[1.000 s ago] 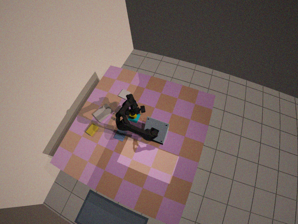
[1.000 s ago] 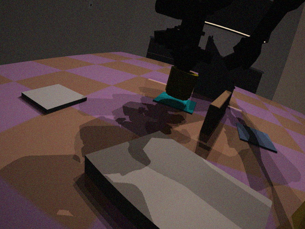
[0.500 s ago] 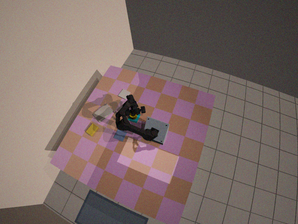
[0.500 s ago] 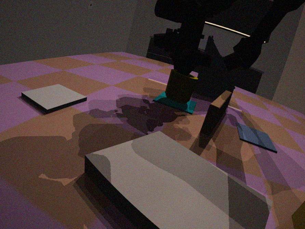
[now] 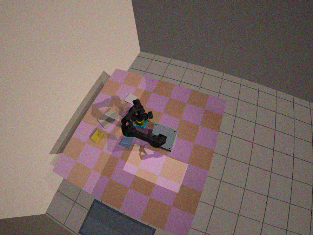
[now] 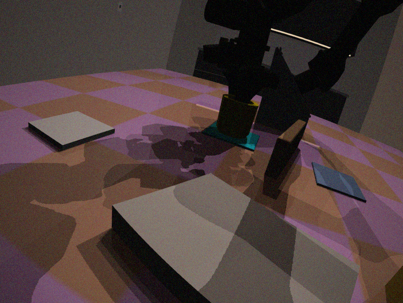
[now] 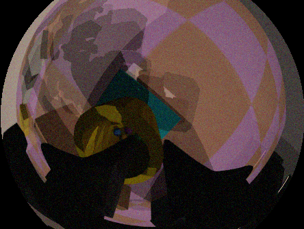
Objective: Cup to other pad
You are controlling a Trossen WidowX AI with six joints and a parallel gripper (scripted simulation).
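The yellow cup (image 5: 139, 122) (image 6: 236, 119) (image 7: 156, 137) stands upright on the teal pad (image 5: 144, 125) (image 6: 252, 142) (image 7: 165, 114). A blue marble (image 7: 117, 131) and a purple marble (image 7: 128, 131) show inside the cup. My gripper (image 6: 244, 96) (image 7: 149, 141) is partly open at the cup's rim, with one finger inside the cup and the other outside its wall. A narrow gap shows between the outer finger and the wall. The blue pad (image 5: 126, 142) (image 6: 337, 181) bears nothing. The fingertip inside the cup hides part of its bottom.
An upright brown block (image 6: 284, 148) stands between the two pads. A large pale slab (image 5: 107, 118) (image 6: 182, 215) and a small pale slab (image 5: 130, 98) (image 6: 71, 127) lie on the table. A yellow block (image 5: 96, 135) lies beyond the blue pad. The arm's grey base plate (image 5: 170, 134) is near the teal pad.
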